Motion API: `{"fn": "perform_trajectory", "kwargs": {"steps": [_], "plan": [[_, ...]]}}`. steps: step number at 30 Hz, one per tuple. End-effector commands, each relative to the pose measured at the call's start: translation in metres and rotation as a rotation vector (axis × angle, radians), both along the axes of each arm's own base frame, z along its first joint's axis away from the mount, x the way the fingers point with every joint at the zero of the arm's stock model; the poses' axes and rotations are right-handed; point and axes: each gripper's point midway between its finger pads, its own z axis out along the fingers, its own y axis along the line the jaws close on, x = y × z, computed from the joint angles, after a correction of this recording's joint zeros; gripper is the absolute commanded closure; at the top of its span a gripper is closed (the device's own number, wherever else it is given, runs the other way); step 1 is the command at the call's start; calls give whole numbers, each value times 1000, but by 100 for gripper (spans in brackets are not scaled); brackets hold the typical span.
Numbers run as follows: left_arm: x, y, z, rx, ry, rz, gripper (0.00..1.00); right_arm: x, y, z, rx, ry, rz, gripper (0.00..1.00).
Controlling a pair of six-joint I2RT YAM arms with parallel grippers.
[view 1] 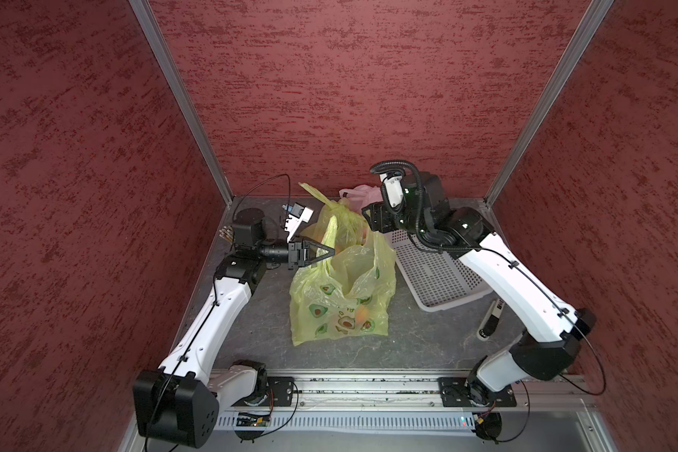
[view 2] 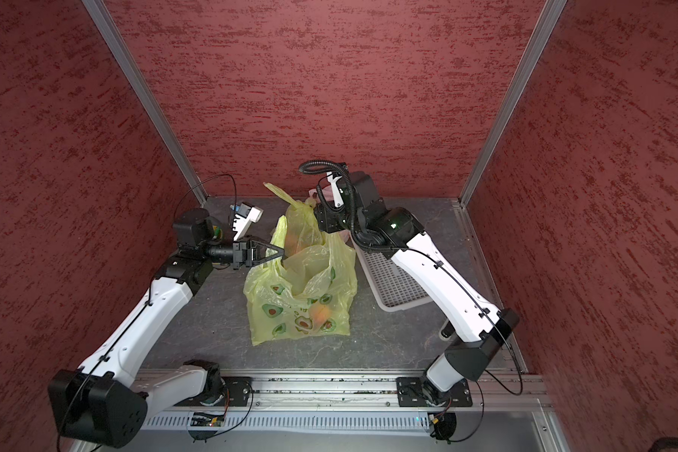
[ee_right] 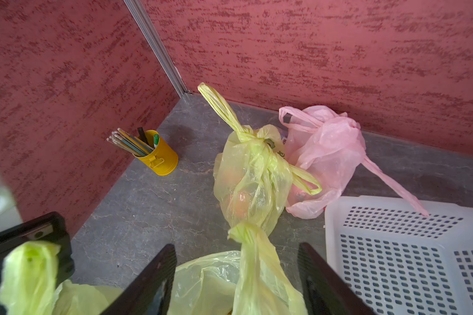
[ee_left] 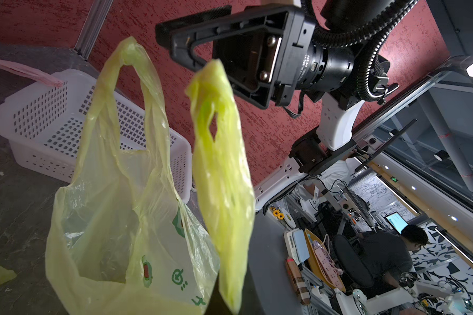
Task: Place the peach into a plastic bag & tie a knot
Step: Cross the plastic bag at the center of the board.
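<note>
- Peach (view 1: pixel 363 313), a round orange fruit, lies inside the thin yellow-green plastic bag with avocado prints (view 1: pixel 341 297), down in its bottom toward the near edge of the grey tabletop (view 1: pixel 259 325); it shows through the film, so the placing looks done and only the knot remains.
- That bag slumps in the middle of the tabletop with its mouth gaping upward; both handle loops are raised, which keeps the mouth up and the fruit from rolling out.
- The left gripper (view 1: pixel 331 250) reaches in from the left edge, fingers pressed together on one handle loop (ee_left: pixel 221 169); the loop hangs bunched from the tips, probably to serve as the fixed end of the knot.
- The right gripper (ee_right: pixel 235 253) hangs over the bag from the right edge, fingers spread wide; the other handle loop (ee_left: pixel 129 50) stands between them unpinched; I judge it is placed there to take that loop so the two can be crossed.
- Along the far edge a knotted yellow-green bag of fruit (ee_right: pixel 251 177) and a crumpled pink plastic bag (ee_right: pixel 325 152) lie touching, clear of the work.
- A white perforated plastic basket (view 1: pixel 435 274) sits toward the right edge, just beside the open bag; a yellow metal cup of pencils (ee_right: pixel 159 158) stands near the far-left corner, well apart.
- The film is thin and limp; a loose pinch could let a loop slip and the mouth sag.
</note>
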Motion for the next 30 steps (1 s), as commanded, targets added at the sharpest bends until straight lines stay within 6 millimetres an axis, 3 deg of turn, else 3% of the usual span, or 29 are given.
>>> {"fn": "perform_trajectory", "kwargs": {"steps": [1, 4, 7, 11, 16, 20, 24, 30], "plan": [[-1, 1, 7, -2, -31, 2, 100, 8, -3, 2, -8, -7, -27, 29], [-2, 1, 8, -2, -34, 0, 100, 14, 0, -5, -14, 3, -25, 35], [-1, 1, 8, -2, -33, -1, 100, 21, -1, -9, -22, 2, -39, 47], [-2, 0, 8, 1, -33, -5, 100, 26, -1, -7, -13, -26, -37, 72], [1, 0, 7, 3, -29, 1, 100, 20, 5, 17, 72, -139, 16, 100], [16, 2, 6, 36, -22, 78, 100, 4, 4, 50, 162, -265, 80, 100], [46, 7, -5, 114, 7, 229, 100, -30, 12, 82, 254, -355, 238, 100], [73, 8, -17, 196, 14, 342, 100, -64, 29, 74, 312, -333, 445, 100]]}}
